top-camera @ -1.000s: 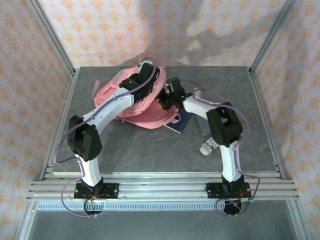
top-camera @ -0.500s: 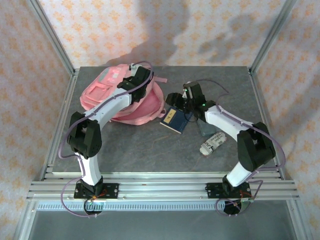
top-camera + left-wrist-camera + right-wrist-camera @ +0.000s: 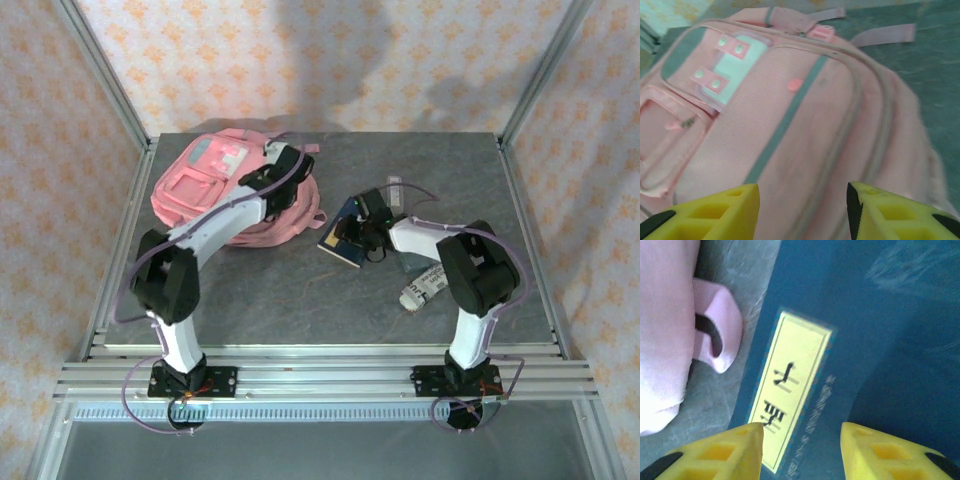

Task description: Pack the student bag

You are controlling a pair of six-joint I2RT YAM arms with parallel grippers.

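The student bag (image 3: 210, 185), a large pink backpack with a light blue patch (image 3: 740, 60), lies front side up at the table's back left. My left gripper (image 3: 268, 182) hovers over the bag's right side. In the left wrist view its yellow fingers (image 3: 720, 210) stand apart with nothing between them above the pink fabric (image 3: 800, 120). My right gripper (image 3: 352, 232) is low over a dark blue book (image 3: 340, 242) right of the bag. Its jaws are open above the cover (image 3: 870, 340), beside a yellow label (image 3: 795, 380). A pink strap loop (image 3: 715, 335) lies left of the book.
A rolled printed packet (image 3: 425, 288) lies near the right arm. A clear pouch (image 3: 408, 255) sits beside the book, and a small pale item (image 3: 393, 183) lies farther back. Metal frame posts and patterned walls bound the table (image 3: 300, 300).
The bag has moved left and now lies flat. My left gripper has opened and let it go. The right gripper has drawn back over the blue book, its jaws narrower.
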